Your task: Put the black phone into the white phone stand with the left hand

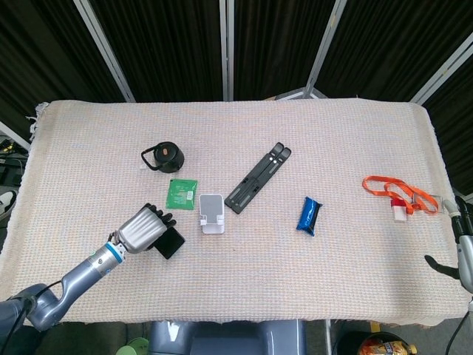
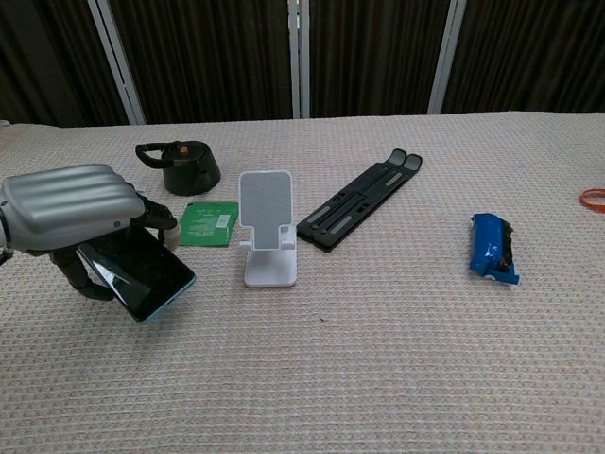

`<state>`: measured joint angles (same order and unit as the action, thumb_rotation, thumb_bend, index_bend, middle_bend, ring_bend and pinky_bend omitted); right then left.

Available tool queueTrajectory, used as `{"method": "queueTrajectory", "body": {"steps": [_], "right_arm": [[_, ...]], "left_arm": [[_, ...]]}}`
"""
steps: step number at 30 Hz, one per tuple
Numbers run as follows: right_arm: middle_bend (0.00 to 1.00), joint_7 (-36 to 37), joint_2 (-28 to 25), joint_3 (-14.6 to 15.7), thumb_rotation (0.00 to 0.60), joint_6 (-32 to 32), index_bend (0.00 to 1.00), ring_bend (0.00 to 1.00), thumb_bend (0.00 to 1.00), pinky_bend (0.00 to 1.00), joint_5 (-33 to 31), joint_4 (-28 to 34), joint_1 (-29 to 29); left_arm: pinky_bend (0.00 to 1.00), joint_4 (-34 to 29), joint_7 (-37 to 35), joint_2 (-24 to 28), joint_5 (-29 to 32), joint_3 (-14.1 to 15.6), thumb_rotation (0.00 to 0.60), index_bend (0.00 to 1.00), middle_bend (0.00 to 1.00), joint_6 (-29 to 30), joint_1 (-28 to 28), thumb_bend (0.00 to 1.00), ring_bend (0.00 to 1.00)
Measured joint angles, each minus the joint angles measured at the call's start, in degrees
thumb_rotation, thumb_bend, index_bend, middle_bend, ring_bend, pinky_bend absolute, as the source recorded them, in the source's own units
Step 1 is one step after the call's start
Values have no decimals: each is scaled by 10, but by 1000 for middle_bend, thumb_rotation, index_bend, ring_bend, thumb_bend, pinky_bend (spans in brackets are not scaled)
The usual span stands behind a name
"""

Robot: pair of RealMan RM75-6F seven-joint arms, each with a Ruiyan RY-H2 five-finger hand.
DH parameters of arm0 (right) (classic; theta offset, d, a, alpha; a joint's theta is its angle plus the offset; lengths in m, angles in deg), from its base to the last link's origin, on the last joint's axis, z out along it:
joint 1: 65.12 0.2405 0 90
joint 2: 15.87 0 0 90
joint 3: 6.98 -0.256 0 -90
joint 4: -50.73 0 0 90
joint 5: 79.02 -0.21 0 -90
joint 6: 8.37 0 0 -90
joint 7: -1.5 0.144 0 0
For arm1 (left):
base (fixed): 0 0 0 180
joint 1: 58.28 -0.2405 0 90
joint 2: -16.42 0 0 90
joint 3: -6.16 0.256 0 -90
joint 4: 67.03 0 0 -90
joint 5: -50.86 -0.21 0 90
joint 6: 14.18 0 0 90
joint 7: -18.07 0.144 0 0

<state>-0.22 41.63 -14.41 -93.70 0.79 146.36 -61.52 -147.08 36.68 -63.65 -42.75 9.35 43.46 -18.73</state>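
Note:
My left hand (image 1: 140, 230) (image 2: 74, 210) grips the black phone (image 1: 169, 242) (image 2: 135, 272) and holds it off the cloth, tilted, screen facing up and forward. The phone hangs to the left of the white phone stand (image 1: 211, 213) (image 2: 268, 227), a short gap apart. The stand is upright and has nothing in it. Only a dark part of my right hand (image 1: 451, 265) shows at the right edge of the head view; how its fingers lie is unclear.
A green card (image 1: 181, 194) (image 2: 208, 223) lies just behind the phone. A black round lid (image 1: 166, 156) (image 2: 181, 167), a folded black stand (image 1: 258, 177) (image 2: 360, 199), a blue packet (image 1: 309, 215) (image 2: 492, 248) and an orange lanyard (image 1: 399, 194) lie on the cloth.

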Motion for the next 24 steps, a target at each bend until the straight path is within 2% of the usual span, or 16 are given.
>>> {"method": "queueTrajectory", "body": {"steps": [5,11,14,19,24], "right_arm": [[0,8,-4,1,600,-3,0,0,0,0,5,4,-1],[0,17,-8,1,600,-7,0,0,0,0,10,7,-3],[0,22,-10,0,600,-8,0,0,0,0,10,8,-4],[0,33,-14,-2,600,-11,0,0,0,0,6,4,-6],[0,47,-16,-4,600,-6,0,0,0,0,-5,-4,-8]], "left_arm": [[445,-34,50,37,-22,-12,600,588,352,36,-1,30,446],[445,-67,180,66,-52,-35,600,600,352,38,18,30,446],[444,-82,261,75,-58,-51,600,599,352,16,36,30,446],[439,-98,399,76,-46,-84,600,586,347,-58,78,30,446],[439,-106,489,64,-20,-107,600,572,333,-126,117,30,446]]}}
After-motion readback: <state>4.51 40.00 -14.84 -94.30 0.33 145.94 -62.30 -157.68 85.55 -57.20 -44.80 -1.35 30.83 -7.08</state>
